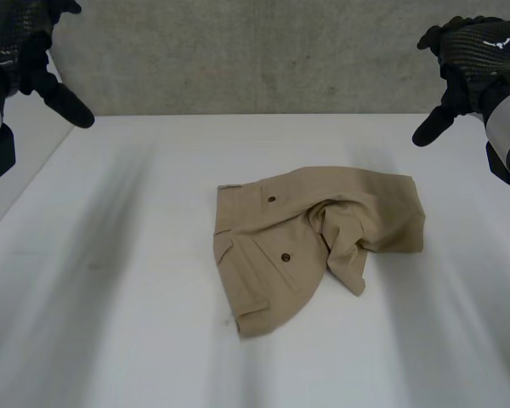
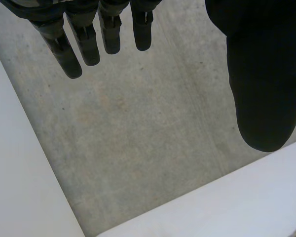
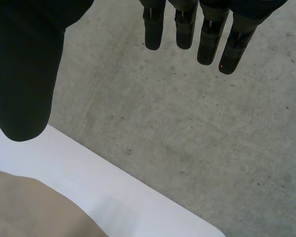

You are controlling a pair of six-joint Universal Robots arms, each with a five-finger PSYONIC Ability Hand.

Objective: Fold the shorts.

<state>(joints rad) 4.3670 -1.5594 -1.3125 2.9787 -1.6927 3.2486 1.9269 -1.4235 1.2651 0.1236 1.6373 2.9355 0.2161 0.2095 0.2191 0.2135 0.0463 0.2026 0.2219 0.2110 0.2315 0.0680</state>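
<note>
The tan shorts (image 1: 314,242) are lying crumpled on the white table (image 1: 110,331), a bit right of the middle of the frame in the head view. The back pockets face up, two dark buttons (image 1: 285,256) showing, and the right side is bunched up with a fold of cloth flopped down toward the lower right.

The left hand (image 1: 34,59) sits in the upper left corner and the right hand (image 1: 467,51) in the upper right corner, both well apart from the shorts and touching nothing. In the wrist views each hand has its fingers straight and relaxed, thumb held wide apart (nothing in between). Grey concrete (image 1: 255,51) runs behind the table's far edge. An edge of the shorts also shows in the right wrist view, below that hand's thumb.
</note>
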